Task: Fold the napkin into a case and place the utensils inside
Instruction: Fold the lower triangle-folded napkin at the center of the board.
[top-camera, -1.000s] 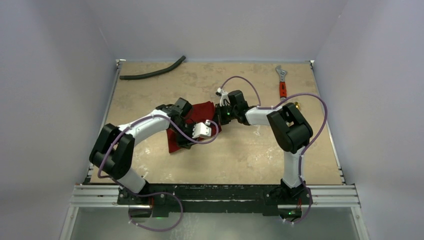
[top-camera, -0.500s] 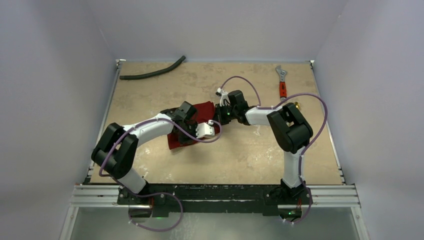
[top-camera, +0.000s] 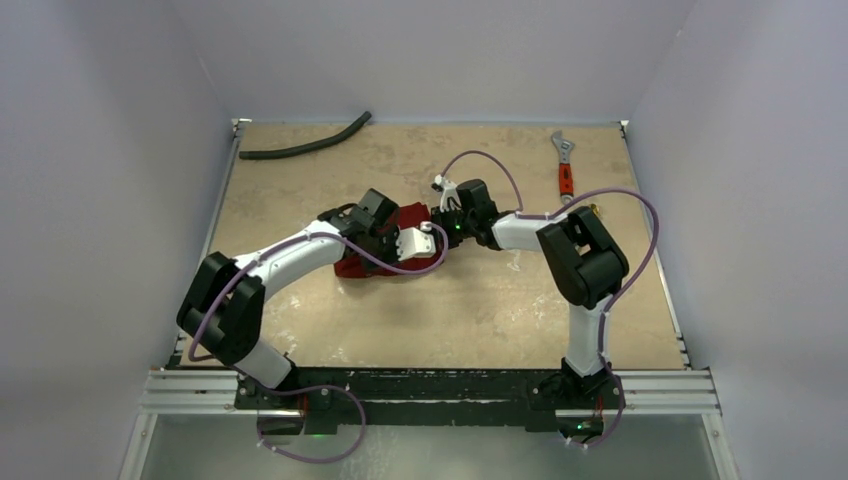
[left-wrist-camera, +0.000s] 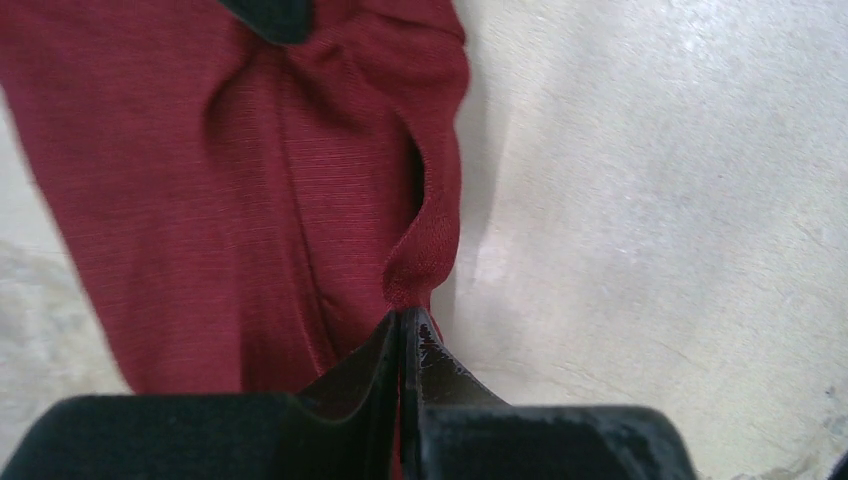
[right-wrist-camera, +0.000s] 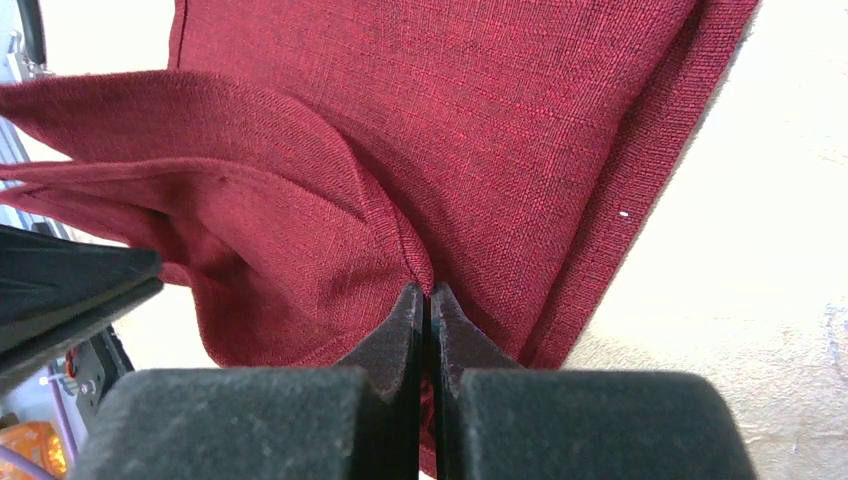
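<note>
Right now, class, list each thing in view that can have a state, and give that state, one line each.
napkin: bunched, partly folded over, not flat, pinched by both grippers.
left gripper: shut on the napkin's hem.
right gripper: shut on a fold of the napkin.
hose: lying loose at the far left, apart from both arms.
wrench: lying flat at the far right, untouched.

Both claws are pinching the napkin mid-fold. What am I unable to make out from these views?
Fold shape of the napkin: top view, both wrists cover most of it.
The utensils: top view, only a gold speck by the right elbow, too small to count.
Cloth depth inside the left claw and right claw: wrist views, the shut fingers hide it.
Napkin corners: cut off at both wrist views' edges.
</note>
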